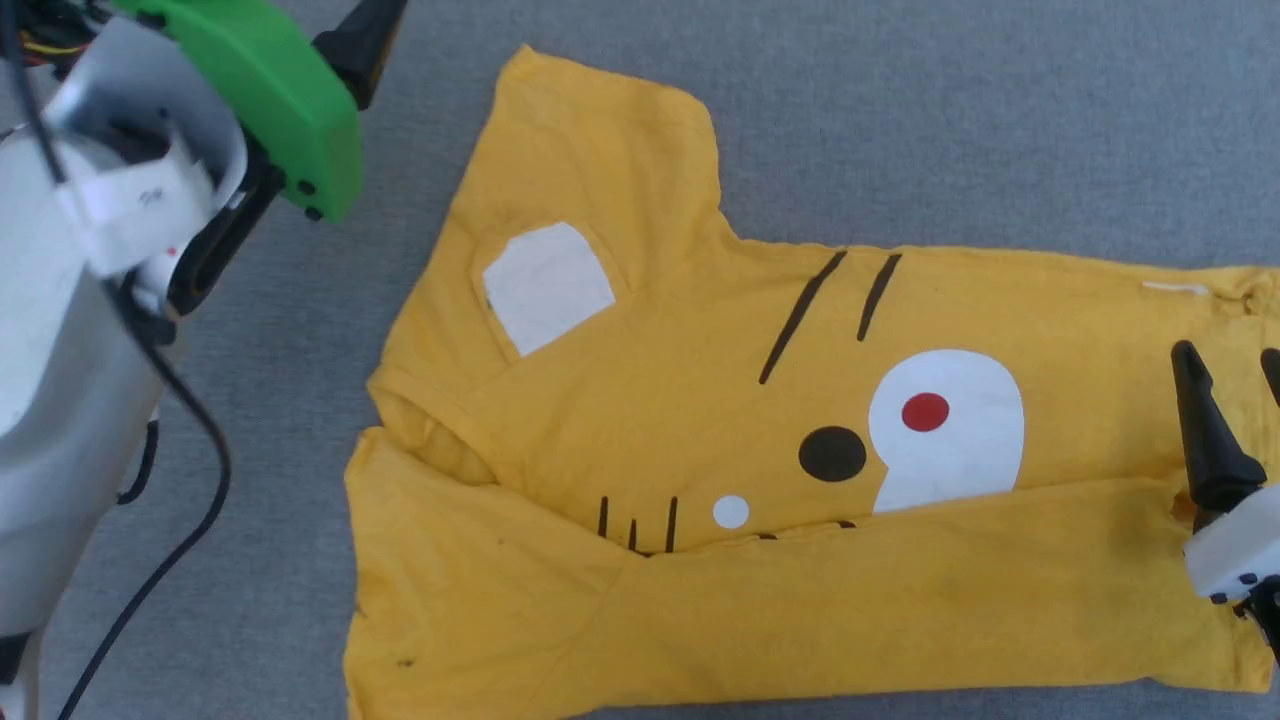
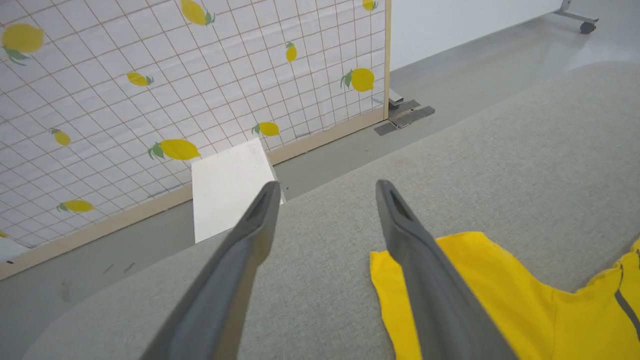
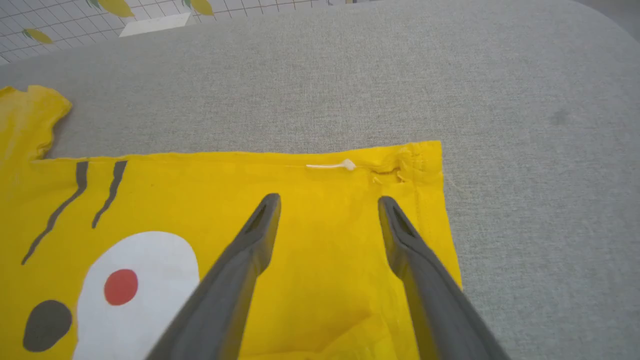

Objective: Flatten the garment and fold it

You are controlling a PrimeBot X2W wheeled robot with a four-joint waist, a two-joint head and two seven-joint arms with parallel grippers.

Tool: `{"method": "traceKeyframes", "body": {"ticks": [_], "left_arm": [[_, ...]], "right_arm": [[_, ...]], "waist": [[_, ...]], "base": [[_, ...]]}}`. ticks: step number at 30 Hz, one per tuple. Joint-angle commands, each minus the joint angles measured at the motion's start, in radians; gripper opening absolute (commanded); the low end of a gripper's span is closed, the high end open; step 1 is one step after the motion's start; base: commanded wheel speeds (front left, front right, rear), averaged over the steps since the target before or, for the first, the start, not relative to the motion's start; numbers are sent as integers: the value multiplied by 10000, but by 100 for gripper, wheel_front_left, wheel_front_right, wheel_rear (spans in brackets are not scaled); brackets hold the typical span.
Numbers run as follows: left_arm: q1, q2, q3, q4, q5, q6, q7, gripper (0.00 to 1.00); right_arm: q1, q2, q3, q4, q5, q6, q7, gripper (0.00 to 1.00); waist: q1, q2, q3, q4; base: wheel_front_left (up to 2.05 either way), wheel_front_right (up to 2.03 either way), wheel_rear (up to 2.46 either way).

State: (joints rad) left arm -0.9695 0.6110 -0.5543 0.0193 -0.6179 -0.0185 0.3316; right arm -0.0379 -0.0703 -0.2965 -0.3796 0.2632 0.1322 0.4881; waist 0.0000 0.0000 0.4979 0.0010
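Garment (image 1: 700,400), 1 side folded over: left gripper (image 2: 327,185) gapes beside its sleeve (image 2: 465,280), right gripper (image 3: 328,199) gapes above its hem (image 3: 432,200), where a shallow pinch could drag that fold loose.

The garment (image 1: 700,400), a bright yellow T-shirt printed with a cartoon face (white muzzle, red cheek, dark stripes), lies on grey cloth, its near side folded over.

The garment (image 1: 800,620) folds over itself, hiding part of its print (image 1: 945,430).
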Motion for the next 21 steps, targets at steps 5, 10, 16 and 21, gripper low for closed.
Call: {"method": "traceKeyframes", "body": {"ticks": [5,10,16,21], "left_arm": [[-602,-326,-299,1009,-622,-579,572,100],[-739,-252,-534,1702,-969,-760,1247,100],[-618,-182,-789,2163,-1161,-794,1852,35],[-454,-51,-854,2463,-1115,-811,1728,0]], "right_arm": [[-427,-82,194,135,-15,-15,-136,100],[-594,-95,239,209,25,-15,-140,100],[-653,-91,203,222,75,-15,-133,100],[-760,-119,171,96,41,-15,-131,100]], "waist": [[0,0,1202,-740],[0,0,1552,-1014],[0,0,1715,-1172],[0,0,1637,-1232]], "base": [[0,0,0],[0,0,0],[0,0,0],[0,0,0]]}}
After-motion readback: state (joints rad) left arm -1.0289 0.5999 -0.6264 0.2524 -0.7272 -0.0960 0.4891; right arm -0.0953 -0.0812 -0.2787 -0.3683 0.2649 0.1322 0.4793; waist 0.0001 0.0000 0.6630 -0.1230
